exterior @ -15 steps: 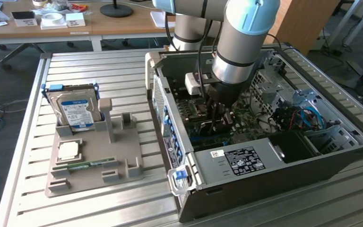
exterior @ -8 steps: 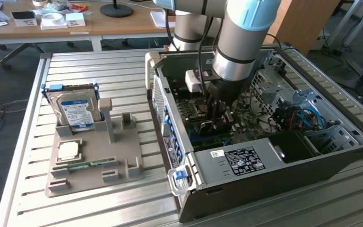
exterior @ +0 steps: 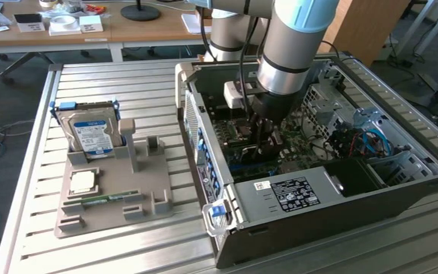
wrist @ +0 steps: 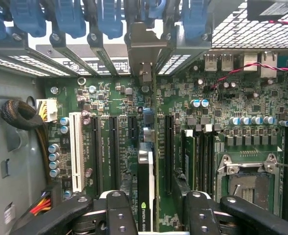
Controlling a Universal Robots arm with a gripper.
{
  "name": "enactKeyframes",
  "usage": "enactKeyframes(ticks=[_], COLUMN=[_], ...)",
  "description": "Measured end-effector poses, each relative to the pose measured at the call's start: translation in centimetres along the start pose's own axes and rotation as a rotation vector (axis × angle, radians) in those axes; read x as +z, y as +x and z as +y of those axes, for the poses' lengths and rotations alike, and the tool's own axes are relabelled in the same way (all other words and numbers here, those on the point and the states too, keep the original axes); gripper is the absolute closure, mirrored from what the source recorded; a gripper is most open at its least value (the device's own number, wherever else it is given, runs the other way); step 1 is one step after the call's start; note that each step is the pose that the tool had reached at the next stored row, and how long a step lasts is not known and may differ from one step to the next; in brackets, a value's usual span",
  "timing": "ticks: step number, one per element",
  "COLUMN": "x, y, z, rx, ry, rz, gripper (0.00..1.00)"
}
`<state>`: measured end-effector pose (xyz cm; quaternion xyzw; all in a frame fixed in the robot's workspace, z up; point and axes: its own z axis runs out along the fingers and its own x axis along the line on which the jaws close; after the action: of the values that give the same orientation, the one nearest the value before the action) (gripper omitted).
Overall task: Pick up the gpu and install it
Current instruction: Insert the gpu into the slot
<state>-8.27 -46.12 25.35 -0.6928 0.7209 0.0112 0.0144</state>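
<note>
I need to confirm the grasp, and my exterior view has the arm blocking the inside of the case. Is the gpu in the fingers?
Observer: No, not gripped. The wrist view shows the gpu edge-on between the fingers, above the motherboard.
Operator: Where is its bracket?
Observer: The pale metal bracket sits at the rear slot openings.
Operator: Is the card over the white slot?
Observer: No. The white slot lies bare, with black slots between it and the card.
</note>
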Motion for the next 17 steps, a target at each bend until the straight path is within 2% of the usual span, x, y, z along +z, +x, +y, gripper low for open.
enactKeyframes(ticks=[2, 17], x=[-0.01, -0.02], y=[0.00, -0.02], z=[0.00, 0.00], rx=[0.000, 0.000], ry=[0.0001, 0.0000], rz=[0.0030, 0.0034], gripper=[0.54, 0.55])
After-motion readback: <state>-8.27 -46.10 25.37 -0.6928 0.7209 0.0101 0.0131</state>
